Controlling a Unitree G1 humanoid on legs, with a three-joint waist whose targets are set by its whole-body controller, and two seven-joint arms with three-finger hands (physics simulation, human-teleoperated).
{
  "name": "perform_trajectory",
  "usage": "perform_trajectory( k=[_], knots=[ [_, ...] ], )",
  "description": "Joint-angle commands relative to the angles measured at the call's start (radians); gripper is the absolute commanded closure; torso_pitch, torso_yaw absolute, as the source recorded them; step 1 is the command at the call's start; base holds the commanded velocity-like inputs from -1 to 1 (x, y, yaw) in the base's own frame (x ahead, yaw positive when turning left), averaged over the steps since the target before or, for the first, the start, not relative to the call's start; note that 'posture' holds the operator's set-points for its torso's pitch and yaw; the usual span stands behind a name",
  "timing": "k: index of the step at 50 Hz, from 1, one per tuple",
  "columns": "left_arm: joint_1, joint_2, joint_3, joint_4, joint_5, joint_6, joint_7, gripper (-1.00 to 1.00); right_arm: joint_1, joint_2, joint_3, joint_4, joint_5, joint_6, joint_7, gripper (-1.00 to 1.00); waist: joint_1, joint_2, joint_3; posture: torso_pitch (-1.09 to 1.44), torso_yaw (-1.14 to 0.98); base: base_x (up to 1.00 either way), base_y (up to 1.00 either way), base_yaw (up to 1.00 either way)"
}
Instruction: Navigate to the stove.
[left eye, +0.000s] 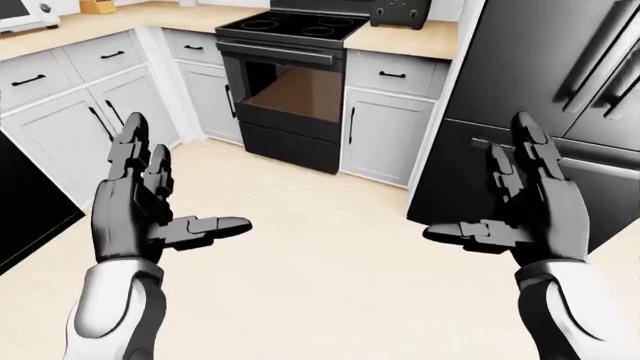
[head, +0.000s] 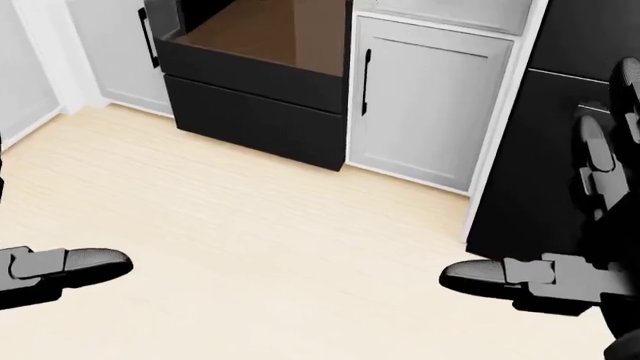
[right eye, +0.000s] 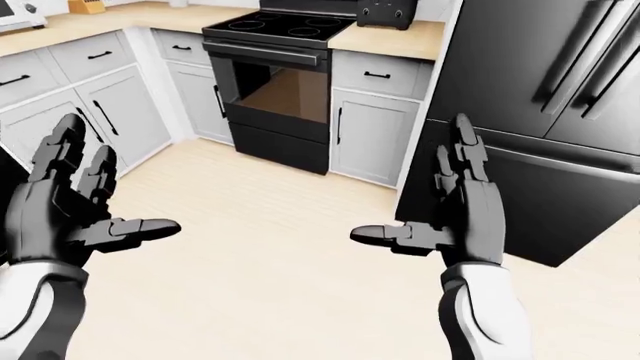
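Both arms are raised over the pale wood floor (left eye: 300, 247). The left robot hand (left eye: 140, 214) is held upright, fingers spread and pointing up, thumb jutting sideways toward the middle of the left-eye view, nothing in it. The right robot hand (left eye: 525, 217) mirrors it: fingers apart, thumb reaching inward, palm empty. The two are well apart, with bare floor between them.

In the head view only the tips show: the left thumb (head: 70, 266) pokes in from the left edge, and the right thumb (head: 500, 277) comes in from the right, with the right hand's fingers (head: 595, 169) standing along that edge.

Beyond the hands, top centre of the left-eye view, stands the black stove (left eye: 290, 90). Its cooktop (left eye: 300, 26) carries dark burner rings, and the oven window shows brown below it. A light counter (left eye: 400, 41) with grey cabinets (left eye: 385, 127) sits just beside the stove on its right, and a dark toaster (left eye: 400, 11) rests on that counter. More grey cabinets (left eye: 70, 112) run down the left side under another counter stretch. A tall black fridge (left eye: 560, 90) fills the right, touching the cabinet run next to the stove.
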Motion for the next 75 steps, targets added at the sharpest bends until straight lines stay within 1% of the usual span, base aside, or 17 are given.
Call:
perform_trajectory(
  k=[1, 8, 11, 12, 20, 24, 25, 33, 37, 38, 46, 50, 51, 59, 63, 64, 75],
  knots=[
    [-0.019, 0.016, 0.019, -0.033, 0.004, -0.033, 0.001, -1.00, -0.021, -0.003, 0.009, -0.034, 0.001, -0.025, 0.001, -1.00, 0.004, -0.012, -0.016, 0.00, 0.00, 0.18, 0.00, 0.00],
    [-0.018, 0.017, 0.023, -0.041, 0.001, -0.026, 0.000, -1.00, -0.018, 0.001, 0.017, -0.040, -0.004, -0.022, -0.001, -1.00, -0.005, 0.055, -0.004, 0.00, 0.00, 0.18, 0.00, 0.00],
    [-0.018, 0.016, 0.022, -0.038, 0.002, -0.029, 0.000, -1.00, -0.018, 0.001, 0.015, -0.038, -0.004, -0.023, 0.001, -1.00, -0.007, 0.144, -0.031, 0.00, 0.00, 0.18, 0.00, 0.00],
    [-0.019, 0.016, 0.024, -0.046, 0.000, -0.021, 0.002, -1.00, -0.017, 0.002, 0.017, -0.036, -0.005, -0.027, 0.002, -1.00, 0.005, 0.095, -0.019, 0.00, 0.00, 0.18, 0.00, 0.00],
    [-0.016, 0.014, 0.022, -0.046, 0.001, -0.023, 0.003, -1.00, -0.013, 0.002, 0.012, -0.036, -0.005, -0.031, 0.006, -1.00, 0.014, 0.054, -0.011, 0.00, 0.00, 0.18, 0.00, 0.00],
    [-0.016, 0.013, 0.021, -0.041, 0.003, -0.029, 0.002, -1.00, -0.012, 0.003, 0.012, -0.032, -0.005, -0.036, 0.008, -1.00, 0.016, -0.045, -0.033, 0.00, 0.00, 0.18, 0.00, 0.00],
    [-0.017, 0.013, 0.021, -0.047, 0.002, -0.022, 0.003, -1.00, -0.014, 0.002, 0.011, -0.033, -0.005, -0.032, 0.007, -1.00, 0.004, 0.001, -0.021, 0.00, 0.00, 0.17, 0.00, 0.00],
    [-0.022, 0.015, 0.022, -0.048, 0.000, -0.016, 0.004, -1.00, -0.018, 0.000, 0.010, -0.034, -0.003, -0.027, 0.006, -1.00, -0.002, 0.040, -0.004, 0.00, 0.00, 0.18, 0.00, 0.00],
    [-0.022, 0.016, 0.023, -0.047, 0.000, -0.017, 0.004, -1.00, -0.021, 0.001, 0.009, -0.037, -0.003, -0.023, 0.003, -1.00, -0.007, 0.143, -0.031, 0.00, 0.00, 0.18, 0.00, 0.00],
    [-0.021, 0.016, 0.022, -0.040, 0.001, -0.025, 0.002, -1.00, -0.022, 0.000, 0.010, -0.038, -0.002, -0.021, 0.003, -1.00, 0.007, 0.097, -0.017, 0.00, 0.00, 0.19, 0.00, 0.00],
    [-0.020, 0.017, 0.024, -0.050, -0.002, -0.015, 0.003, -1.00, -0.016, 0.001, 0.013, -0.035, -0.004, -0.029, 0.005, -1.00, 0.015, 0.054, -0.011, 0.00, 0.00, 0.18, 0.00, 0.00],
    [-0.017, 0.016, 0.024, -0.049, -0.001, -0.018, 0.003, -1.00, -0.013, 0.002, 0.014, -0.033, -0.006, -0.034, 0.005, -1.00, 0.017, -0.044, -0.033, 0.00, 0.00, 0.18, 0.00, 0.00],
    [-0.017, 0.016, 0.025, -0.052, -0.001, -0.017, 0.003, -1.00, -0.012, 0.003, 0.013, -0.036, -0.006, -0.032, 0.005, -1.00, 0.005, 0.002, -0.020, 0.00, 0.00, 0.18, 0.00, 0.00],
    [-0.013, 0.013, 0.022, -0.048, 0.003, -0.024, 0.001, -1.00, -0.010, 0.004, 0.015, -0.035, -0.008, -0.033, 0.007, -1.00, -0.002, 0.040, -0.004, 0.00, 0.00, 0.18, 0.00, 0.00],
    [-0.015, 0.013, 0.022, -0.045, 0.002, -0.024, 0.002, -1.00, -0.009, 0.004, 0.018, -0.035, -0.010, -0.033, 0.007, -1.00, -0.007, 0.143, -0.030, 0.00, 0.00, 0.18, 0.00, 0.00],
    [-0.013, 0.013, 0.021, -0.048, 0.003, -0.024, 0.001, -1.00, -0.007, 0.005, 0.019, -0.032, -0.012, -0.037, 0.008, -1.00, 0.007, 0.097, -0.017, 0.00, 0.00, 0.18, 0.00, 0.00],
    [-0.016, 0.012, 0.020, -0.043, 0.003, -0.024, 0.001, -1.00, -0.005, -0.009, 0.045, -0.013, -0.073, -0.077, 0.010, -1.00, 0.028, -0.007, -0.022, 0.00, 0.00, 0.13, 0.00, 0.00]
  ],
)
